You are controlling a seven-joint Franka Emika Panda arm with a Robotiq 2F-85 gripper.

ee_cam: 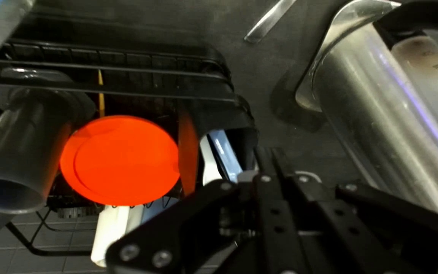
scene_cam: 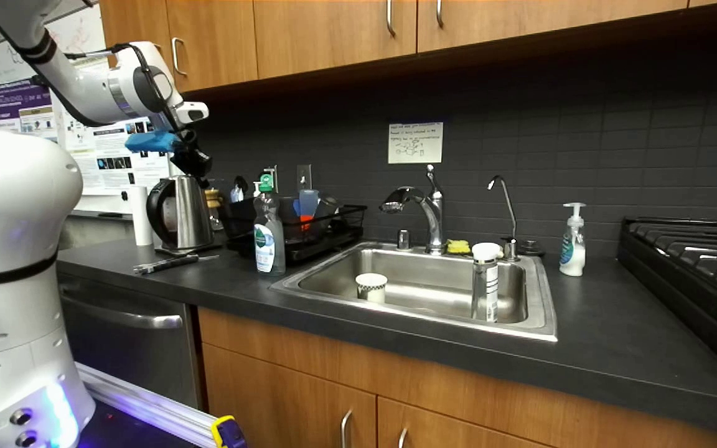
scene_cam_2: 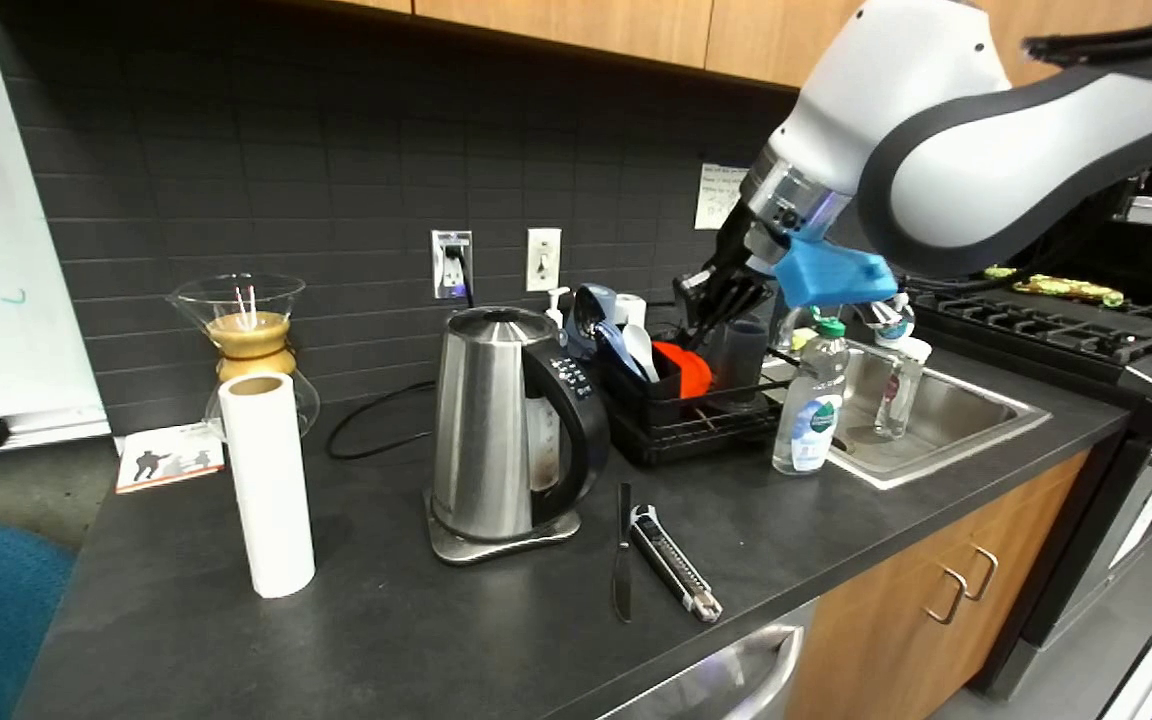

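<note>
My gripper (ee_cam: 271, 152) is shut, its fingertips almost together and nothing visible between them. It hangs tilted above the black dish rack (scene_cam_2: 681, 440), in the exterior view close over the orange round dish (scene_cam_2: 688, 368). In the wrist view that orange dish (ee_cam: 120, 160) lies left of the fingers, beside a dark tumbler (ee_cam: 17, 160). A white utensil (ee_cam: 209, 163) and a blue utensil (ee_cam: 226, 152) stand in the rack's holder just left of the fingertips. To their right is the steel kettle (ee_cam: 386, 102), which stands upright on its base in both exterior views.
A dish soap bottle (scene_cam_2: 811, 405) stands before the rack. A knife (scene_cam_2: 622, 560) and a box cutter (scene_cam_2: 674, 565) lie near the counter edge. A white paper roll (scene_cam_2: 268, 490), glass coffee maker (scene_cam_2: 248, 335) and sink (scene_cam: 421, 280) are around. Cabinets (scene_cam: 333, 31) hang overhead.
</note>
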